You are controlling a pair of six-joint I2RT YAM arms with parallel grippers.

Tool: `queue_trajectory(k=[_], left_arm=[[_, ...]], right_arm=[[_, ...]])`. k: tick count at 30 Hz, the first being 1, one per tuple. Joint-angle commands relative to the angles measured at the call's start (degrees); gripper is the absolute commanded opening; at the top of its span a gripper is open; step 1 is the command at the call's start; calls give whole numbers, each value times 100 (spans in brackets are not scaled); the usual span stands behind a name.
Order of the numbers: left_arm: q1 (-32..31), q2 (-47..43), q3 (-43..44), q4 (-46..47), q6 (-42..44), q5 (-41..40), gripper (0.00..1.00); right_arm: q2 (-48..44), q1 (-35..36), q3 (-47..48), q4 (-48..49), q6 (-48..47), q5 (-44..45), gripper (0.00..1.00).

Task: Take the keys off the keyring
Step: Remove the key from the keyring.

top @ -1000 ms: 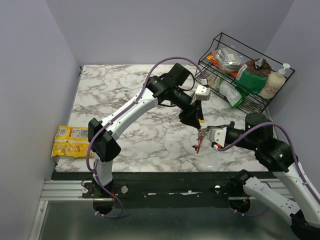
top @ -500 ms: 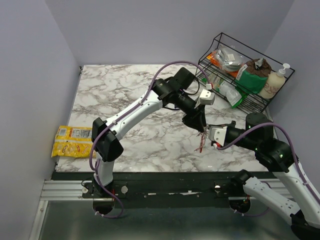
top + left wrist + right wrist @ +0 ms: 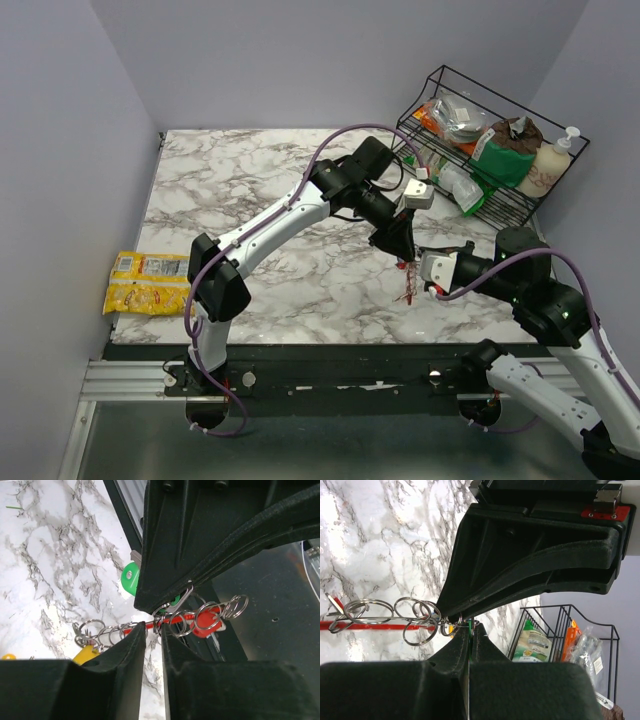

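Marble table (image 3: 250, 210) below; over its near right part, right tool (image 3: 469, 630) clamped shut on a green key (image 3: 129, 579), left tool (image 3: 153, 630) at a narrow slit, grip unclear. Between them, clear of the table, red keyring (image 3: 210, 626) strung with small wire rings (image 3: 107, 632).

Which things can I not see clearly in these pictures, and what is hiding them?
1. Top view: the keys are too small to count.
2. Left wrist view: the right gripper covers part of the keyring; whether the left gripper pinches a ring is unclear.
3. Right wrist view: the left edge cuts the keyring; what the right gripper holds is hidden by its own fingers.
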Motion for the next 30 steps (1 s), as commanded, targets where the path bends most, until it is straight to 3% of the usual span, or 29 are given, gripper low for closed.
queue_trajectory(k=[1, 6, 12, 24, 30], left_arm=[[-40, 63, 174, 154, -139, 289, 20], [-58, 10, 191, 172, -139, 307, 0], [-58, -140, 306, 154, -139, 53, 0], [-242, -403, 499, -373, 713, -1353, 0], [-295, -561, 350, -268, 714, -1723, 0]], right_arm=[[-74, 15, -26, 337, 72, 205, 1], [-109, 15, -166, 539, 177, 346, 1], [-170, 6, -430, 952, 536, 602, 1], [-83, -196, -580, 1330, 1494, 31, 1], [-30, -275, -641, 1400, 1768, -234, 1]])
